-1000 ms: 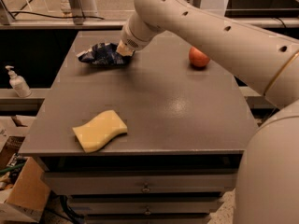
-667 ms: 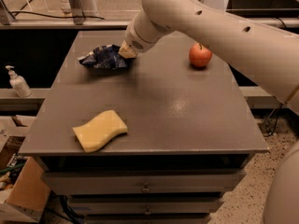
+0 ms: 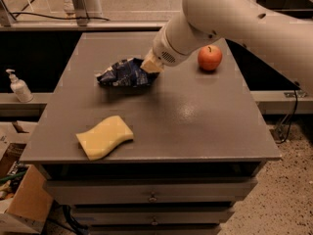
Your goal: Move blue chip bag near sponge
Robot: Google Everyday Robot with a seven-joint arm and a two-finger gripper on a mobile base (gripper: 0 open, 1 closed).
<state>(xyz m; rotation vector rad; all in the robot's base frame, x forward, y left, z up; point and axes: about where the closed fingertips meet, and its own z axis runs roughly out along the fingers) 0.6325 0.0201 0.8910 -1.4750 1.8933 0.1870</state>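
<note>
The blue chip bag [image 3: 122,73] is a crinkled navy foil bag with white print, at the middle left of the grey table top [image 3: 186,116]. My gripper [image 3: 148,67] sits at the bag's right end, with its pale yellow fingers [image 3: 151,65] closed on the foil. The white arm reaches in from the upper right. The sponge [image 3: 104,136] is pale yellow with wavy edges and lies flat near the table's front left corner, a short gap in front of the bag.
A red apple [image 3: 210,58] stands at the back right of the table. A white pump bottle [image 3: 18,86] stands on a ledge to the left. A cardboard box [image 3: 24,199] sits on the floor at lower left. Drawers run below the table's front edge.
The gripper has carried the chip bag from the table's back left toward the front and centre, closer to the sponge. The view has not shifted.
</note>
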